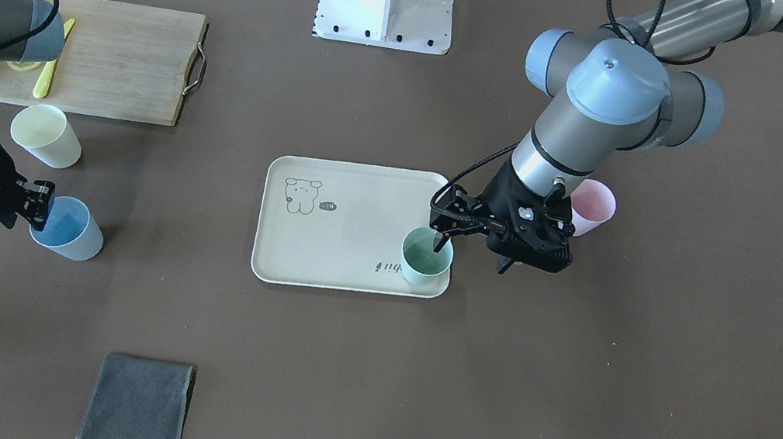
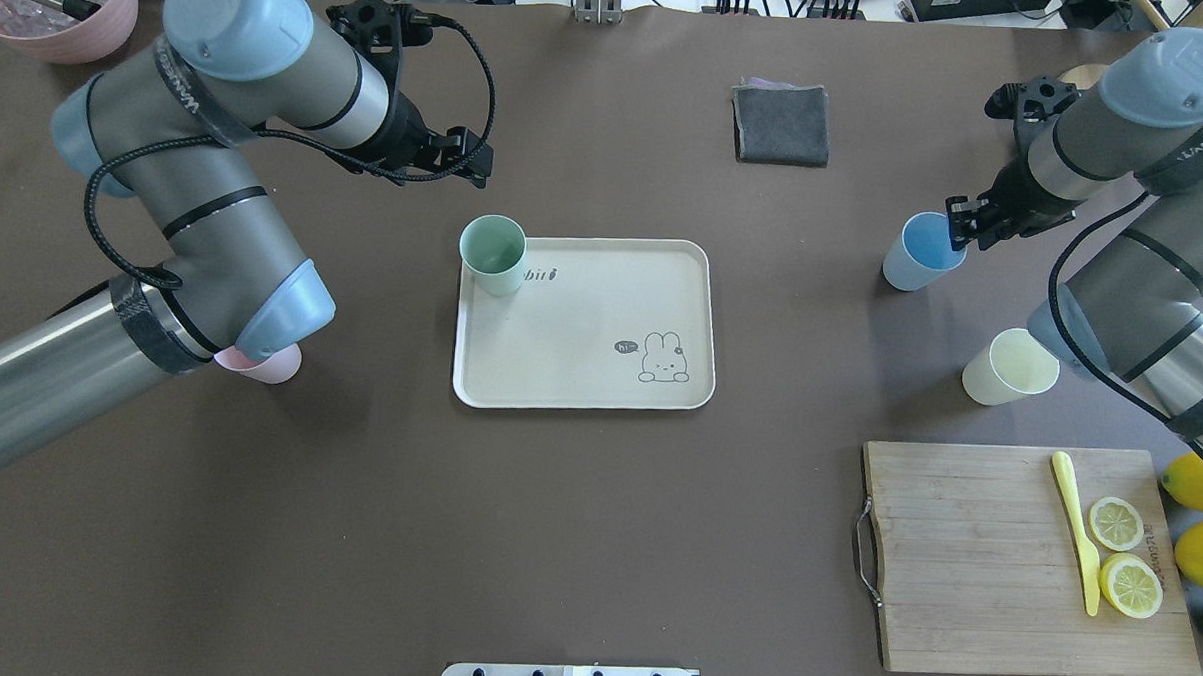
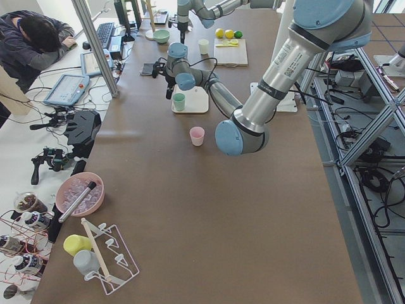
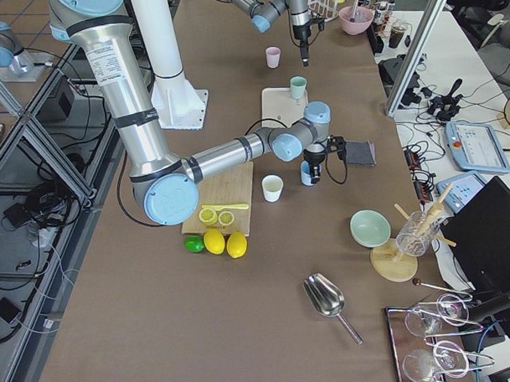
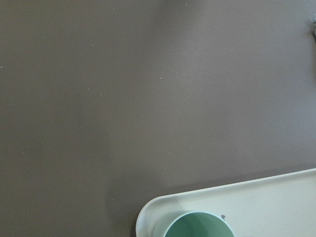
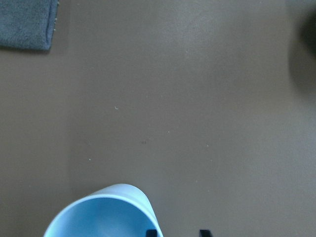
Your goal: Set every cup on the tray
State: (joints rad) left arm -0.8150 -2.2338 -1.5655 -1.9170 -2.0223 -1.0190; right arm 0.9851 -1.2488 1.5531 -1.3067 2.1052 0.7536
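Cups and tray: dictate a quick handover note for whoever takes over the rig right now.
Left hand: open, above the green cup, not holding it.
Right hand: open, at the rim of the blue cup; no grip visible yet.
Done: the green cup stands upright in a corner of the tray.
Left: three cups sit on the table: the blue cup, the pale yellow cup and the pink cup, which is under the left arm's elbow.
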